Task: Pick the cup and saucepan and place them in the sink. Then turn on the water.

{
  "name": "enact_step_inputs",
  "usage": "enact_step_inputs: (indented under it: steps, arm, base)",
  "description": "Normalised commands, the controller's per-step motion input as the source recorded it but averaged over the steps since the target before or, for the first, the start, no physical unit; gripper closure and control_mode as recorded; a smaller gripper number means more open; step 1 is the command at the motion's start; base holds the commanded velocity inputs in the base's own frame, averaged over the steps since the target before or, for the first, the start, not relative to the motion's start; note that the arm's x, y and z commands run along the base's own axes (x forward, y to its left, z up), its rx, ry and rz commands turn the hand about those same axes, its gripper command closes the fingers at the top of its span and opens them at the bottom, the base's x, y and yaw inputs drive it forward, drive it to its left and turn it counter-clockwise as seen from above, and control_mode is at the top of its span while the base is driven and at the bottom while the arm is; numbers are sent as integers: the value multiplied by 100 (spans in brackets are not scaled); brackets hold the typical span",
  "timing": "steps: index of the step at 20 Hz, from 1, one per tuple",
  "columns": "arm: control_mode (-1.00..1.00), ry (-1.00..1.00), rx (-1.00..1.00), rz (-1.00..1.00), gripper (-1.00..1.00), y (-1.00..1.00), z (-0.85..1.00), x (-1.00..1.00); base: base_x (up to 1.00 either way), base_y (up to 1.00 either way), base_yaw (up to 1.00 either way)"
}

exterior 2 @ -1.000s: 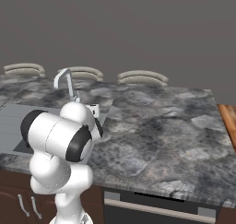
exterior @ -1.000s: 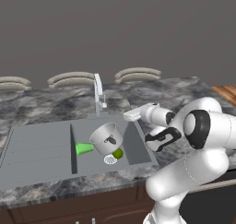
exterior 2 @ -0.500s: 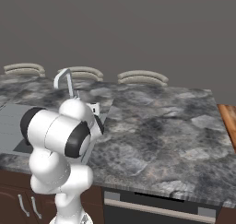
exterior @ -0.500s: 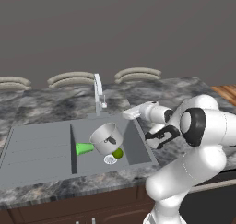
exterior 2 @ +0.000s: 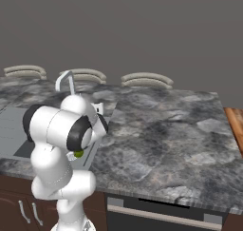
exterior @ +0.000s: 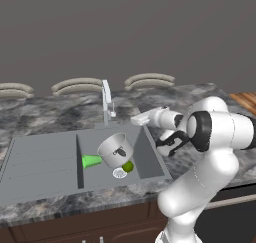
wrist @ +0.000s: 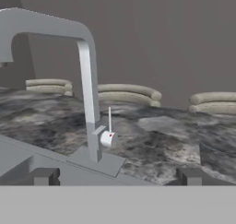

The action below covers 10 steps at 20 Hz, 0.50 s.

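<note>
The saucepan (exterior: pixel 116 149) lies tilted inside the basin of the sink (exterior: pixel 45 159), its open side facing up and left. Beside it on the basin floor the green cup (exterior: pixel 91 161) lies on its side. My gripper (exterior: pixel 135 119) hovers over the basin's back right corner, pointing at the faucet (exterior: pixel 106 102) and holding nothing. In the hand view its two fingertips (wrist: pixel 44 176) stand wide apart, so the gripper (wrist: pixel 117 177) is open. The faucet (wrist: pixel 87 103) rises close ahead, with its thin lever (wrist: pixel 109 126) upright on the right side.
A small yellow-green ball (exterior: pixel 128 166) rests by the round drain (exterior: pixel 120 173). Marble counter (exterior 2: pixel 166 130) stretches to the right of the sink. Pale bar stool backrests line the counter's far side. My own arm hides most of the sink (exterior 2: pixel 9 130) in the right base view.
My hand has edged slightly left toward the faucet and the elbow has shifted a little. Saucepan, cup and ball have not moved.
</note>
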Motion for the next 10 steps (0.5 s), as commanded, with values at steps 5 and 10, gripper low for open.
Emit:
enact_step_inputs:
  steps: [5, 10]
  arm:
    - [-100, 0, 0, 0, -100, 2, 0, 14]
    - [-100, 0, 0, 0, -100, 5, 0, 8]
  base:
    - [0, 0, 0]
    - [0, 0, 0]
